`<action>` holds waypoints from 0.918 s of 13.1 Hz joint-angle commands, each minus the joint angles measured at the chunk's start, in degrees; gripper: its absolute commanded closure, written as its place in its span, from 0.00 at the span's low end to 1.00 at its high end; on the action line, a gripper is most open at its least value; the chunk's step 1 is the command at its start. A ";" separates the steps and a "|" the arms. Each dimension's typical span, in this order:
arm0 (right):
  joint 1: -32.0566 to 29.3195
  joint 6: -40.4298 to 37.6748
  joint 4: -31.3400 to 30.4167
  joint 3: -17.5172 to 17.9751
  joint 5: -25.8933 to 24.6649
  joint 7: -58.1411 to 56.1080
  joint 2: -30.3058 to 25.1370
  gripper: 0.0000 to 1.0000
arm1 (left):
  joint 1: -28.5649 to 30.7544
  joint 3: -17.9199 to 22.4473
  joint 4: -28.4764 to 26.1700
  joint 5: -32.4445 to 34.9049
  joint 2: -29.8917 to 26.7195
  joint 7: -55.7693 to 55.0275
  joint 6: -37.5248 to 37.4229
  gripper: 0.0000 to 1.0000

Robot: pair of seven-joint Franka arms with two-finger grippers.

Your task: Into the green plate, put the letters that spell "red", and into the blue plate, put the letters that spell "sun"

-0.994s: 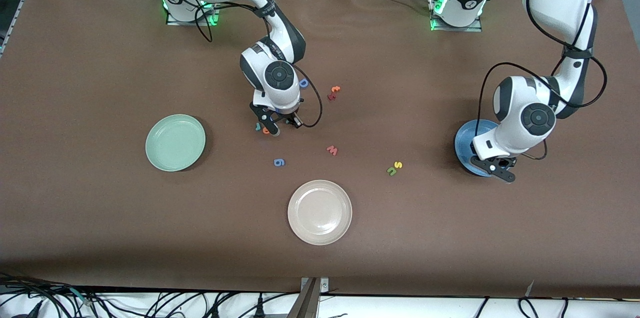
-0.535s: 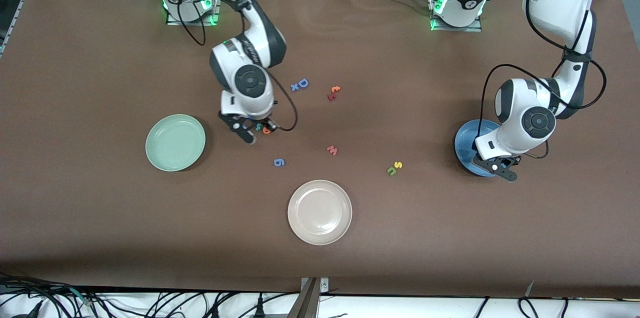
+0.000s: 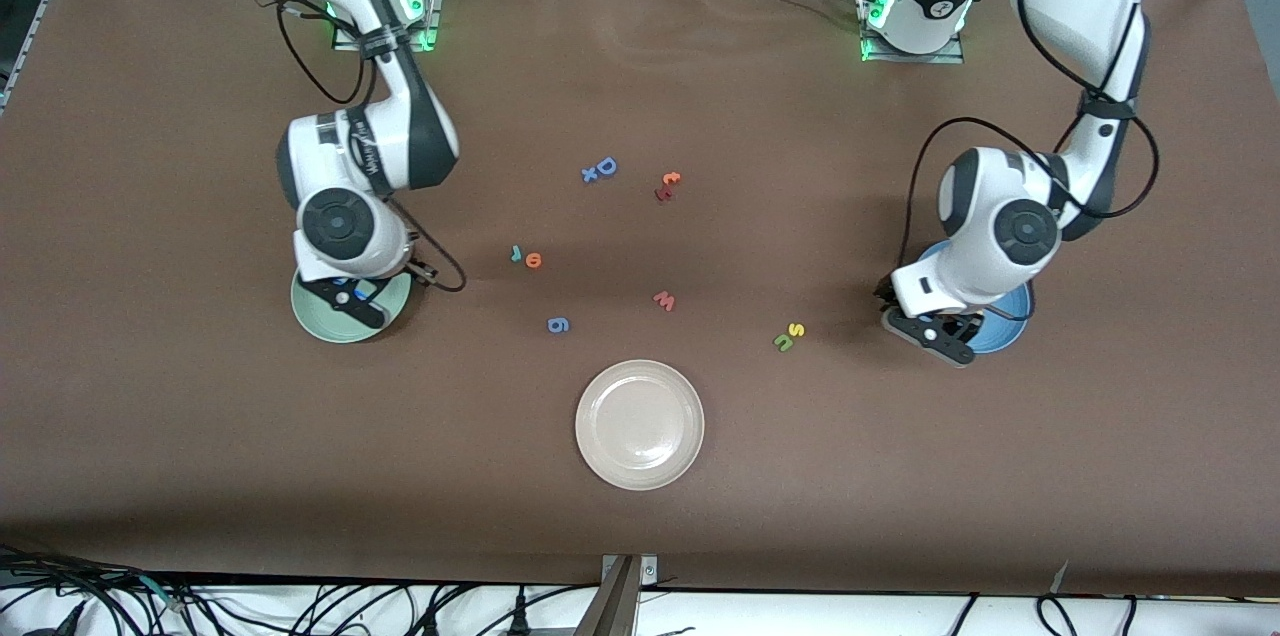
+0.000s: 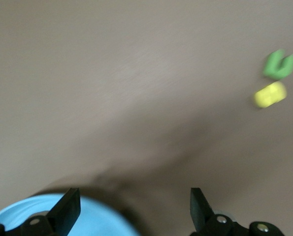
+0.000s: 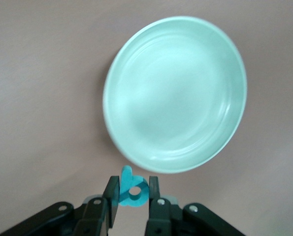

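Front view: the right gripper (image 3: 352, 300) hangs over the green plate (image 3: 318, 321); the left gripper (image 3: 935, 334) hangs at the blue plate (image 3: 1005, 334) edge.

Left wrist view: fingers (image 4: 67, 212) spread, holding nothing; green letter (image 4: 280, 64) and yellow letter (image 4: 270, 94) lie on the bench (image 4: 112, 73).

Right wrist view: gripper pinches the teal "d" (image 5: 132, 191).

The foam letters on the table (image 3: 150, 436) read D (image 3: 605, 166), x (image 3: 589, 175), w (image 3: 664, 300), s (image 3: 796, 329), g (image 3: 558, 324).

Brown table (image 3: 200, 436) bears three plates (image 3: 640, 424) and scattered foam letters (image 3: 558, 324).

The "s" (image 3: 796, 328) lies touching the "u" (image 3: 784, 343) (both near the plate (image 3: 1008, 331)).
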 commanded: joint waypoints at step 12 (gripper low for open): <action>-8.63 0.60 2.25 0.36 8.62 -15.39 7.37 0.00 | -7.87 -1.31 4.81 -2.73 4.48 -63.30 0.40 0.03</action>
